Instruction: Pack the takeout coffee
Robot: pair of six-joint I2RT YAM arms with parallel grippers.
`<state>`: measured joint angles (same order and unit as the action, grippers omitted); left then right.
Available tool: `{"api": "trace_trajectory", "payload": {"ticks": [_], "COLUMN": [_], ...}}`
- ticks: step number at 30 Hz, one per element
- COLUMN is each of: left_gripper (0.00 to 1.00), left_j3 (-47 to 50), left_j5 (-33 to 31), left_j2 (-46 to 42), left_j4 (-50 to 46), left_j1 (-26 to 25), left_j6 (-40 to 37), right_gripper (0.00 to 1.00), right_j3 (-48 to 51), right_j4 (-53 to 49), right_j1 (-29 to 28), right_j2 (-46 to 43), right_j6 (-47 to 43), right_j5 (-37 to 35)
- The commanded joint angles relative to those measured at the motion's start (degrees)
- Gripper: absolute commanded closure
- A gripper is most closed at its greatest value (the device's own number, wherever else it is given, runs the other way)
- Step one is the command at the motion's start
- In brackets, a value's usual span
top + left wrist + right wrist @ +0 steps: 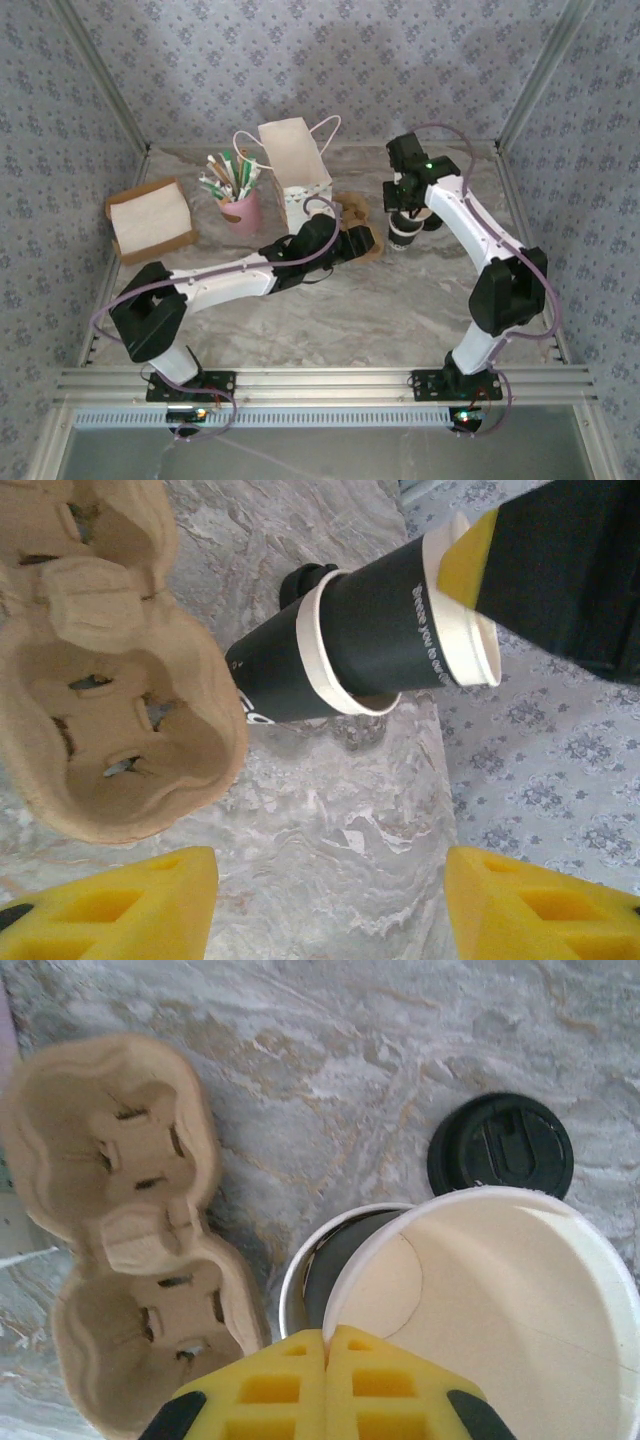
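Note:
Two dark-walled paper cups with cream insides stand nested on the marble table. The upper dark cup [400, 620] [500, 1290] sits tilted and only partway inside the lower dark cup [275, 680] [300, 1270]. My right gripper [327, 1335] [405, 205] is shut on the upper cup's rim. A round black lid [500, 1147] [305, 580] lies on the table just behind the cups. Just left of them my left gripper [330, 880] [355, 245] hovers open over the pulp cup carrier, holding nothing. The light tan takeout coffee is out of view.
A brown pulp cup carrier [110, 1160] [100, 730] lies left of the cups, its wells bare. A white paper bag [295, 160] stands left of it. A pink cup of straws [240, 205] and a brown tray of napkins [150, 220] sit farther left.

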<state>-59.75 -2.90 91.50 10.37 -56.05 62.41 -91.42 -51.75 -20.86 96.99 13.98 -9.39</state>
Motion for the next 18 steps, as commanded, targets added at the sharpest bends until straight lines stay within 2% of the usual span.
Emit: {"api": "trace_trajectory", "payload": {"ticks": [1, 10, 18], "left_gripper": [0.38, 0.36, 0.34], "left_j3": [0.85, 3.86, 5.5], "left_j5": [-2.2, -3.83, -7.8], "left_j2": [-2.7, -8.68, -18.38], "left_j4": [-2.3, -5.78, -13.43], "left_j1": [-0.37, -0.37, -0.37], "left_j6": [-1.67, -3.41, -6.52], "right_gripper": [1.0, 1.0, 1.0], "right_j3": [-3.3, -9.2, -10.87], "right_j4": [0.74, -8.85, -13.47], "right_j1": [-0.76, -3.76, -7.3], "right_j2": [0.72, -4.02, -12.5], "right_j6": [-0.13, -1.81, -3.5], "right_j5": [-0.61, -10.04, -9.4]}}
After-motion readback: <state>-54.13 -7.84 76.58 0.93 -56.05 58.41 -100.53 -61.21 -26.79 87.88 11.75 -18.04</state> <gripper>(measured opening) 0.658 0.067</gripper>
